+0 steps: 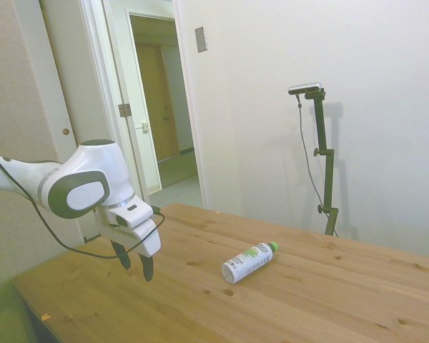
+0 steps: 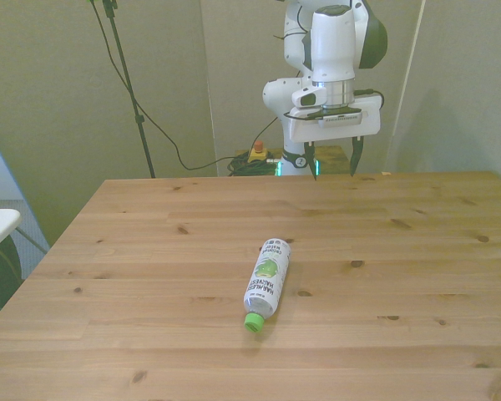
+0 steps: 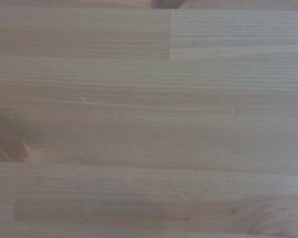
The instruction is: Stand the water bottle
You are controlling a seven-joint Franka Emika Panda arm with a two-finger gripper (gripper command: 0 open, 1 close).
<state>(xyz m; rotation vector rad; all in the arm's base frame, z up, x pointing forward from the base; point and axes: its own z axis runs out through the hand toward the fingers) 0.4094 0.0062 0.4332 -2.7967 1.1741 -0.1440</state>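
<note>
Lying on its side near the middle of the table (image 2: pixel 134 251): the water bottle (image 2: pixel 267 282), untouched, its green cap (image 2: pixel 253 323) toward the camera in the front view and its flat base toward the robot. Well apart from it, above the table's far edge: the gripper (image 2: pixel 334 157), pointing straight down, its two dark fingers (image 2: pixel 356 154) spread with a clear gap and nothing between them. Spread that way, presumably, so as to be ready to come down around the bottle's body. In the side view, the same gripper (image 1: pixel 133 262) off to the left of the bottle (image 1: pixel 249 261), with bare wood between. Nothing but wood grain and a knot or two in the wrist view, in keeping with a hand not yet over the bottle. No step of the standing-up begun, by the look of it. Likely needed next: a reach across to the bottle, a turn of the wrist to match its slant, a grasp around the body. One risk: a round, light bottle rolling away from a nudge.
</note>
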